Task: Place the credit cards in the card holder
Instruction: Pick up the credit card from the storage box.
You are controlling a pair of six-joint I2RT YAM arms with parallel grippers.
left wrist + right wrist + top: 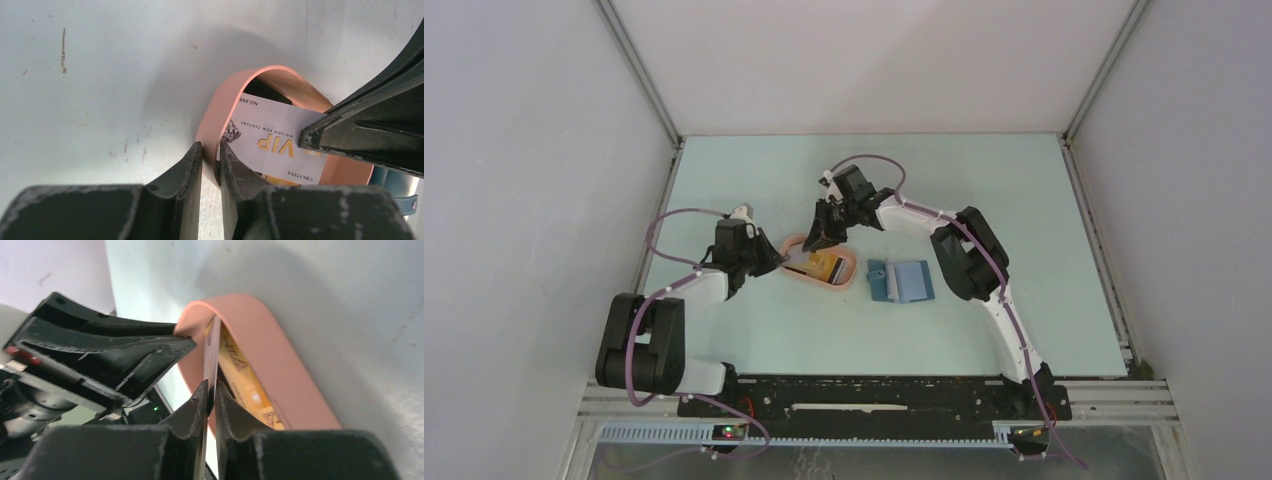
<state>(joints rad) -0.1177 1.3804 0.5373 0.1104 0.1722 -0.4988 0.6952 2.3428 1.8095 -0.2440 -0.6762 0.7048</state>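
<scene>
Tray [220, 107]: salmon-pink, smooth, oval, low-walled, set mid-counter [984, 190]. Its wall is clamped by the left pincer [210, 157], one finger inside and one outside.
White VIP card [270, 142]: thin, glossy, tilted up from the tray, pinched at its edge by the narrowed right pincer [210, 390].
Yellow-orange card [245, 382]: lying in the tray, partly hidden.
Card holder [901, 281]: blue, lying open just beside the tray, toward the counter's right edge.

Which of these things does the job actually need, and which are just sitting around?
Needed: white card, pinched by the right gripper; yellow card in the pink tray; blue card holder, lying open.
Just there: pink tray, merely storing cards, its wall pinched by the left gripper; table.
</scene>
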